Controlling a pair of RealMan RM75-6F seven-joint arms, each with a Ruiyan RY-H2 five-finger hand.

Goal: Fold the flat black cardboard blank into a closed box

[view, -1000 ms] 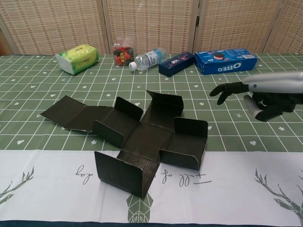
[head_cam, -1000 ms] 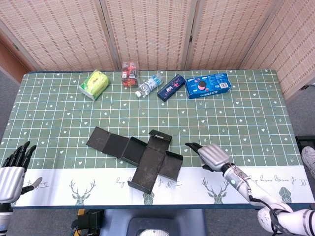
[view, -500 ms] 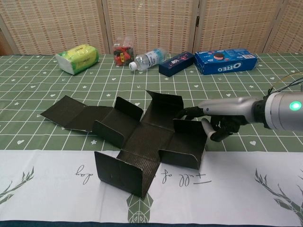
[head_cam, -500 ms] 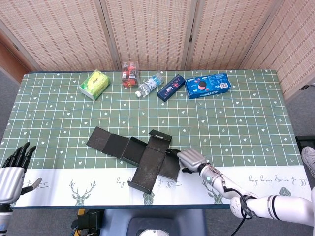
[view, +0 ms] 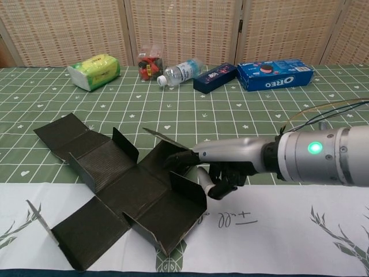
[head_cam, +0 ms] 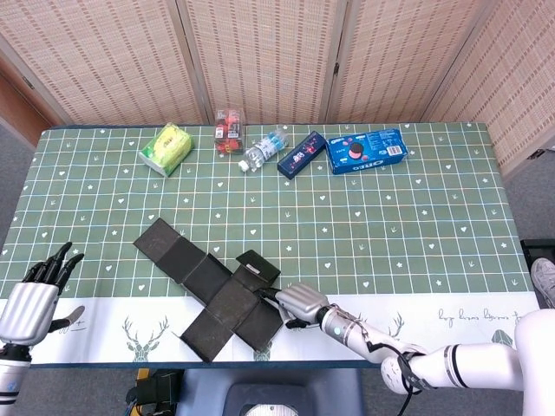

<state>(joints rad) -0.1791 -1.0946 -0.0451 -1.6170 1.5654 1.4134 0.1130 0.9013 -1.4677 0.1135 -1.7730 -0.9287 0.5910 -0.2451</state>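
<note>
- The cardboard blank (view: 115, 184) lies unfolded near the surface (head_cam: 416, 217) front edge.
- The right hand (view: 222, 167) pinches the blank's right flap; the left hand (head_cam: 35, 299) waits open, left of the blank.
- The blank looks light and stiff, likely to slide; creased flaps offer the best hold.

Black cardboard blank (head_cam: 215, 296); green white-grid tablecloth (head_cam: 416, 208), white deer-print border; blue Oreo pack (head_cam: 366, 150); yellow-green tissue packet (head_cam: 166, 147); silver right hand (head_cam: 299, 302), black fingers (view: 180, 158).
</note>
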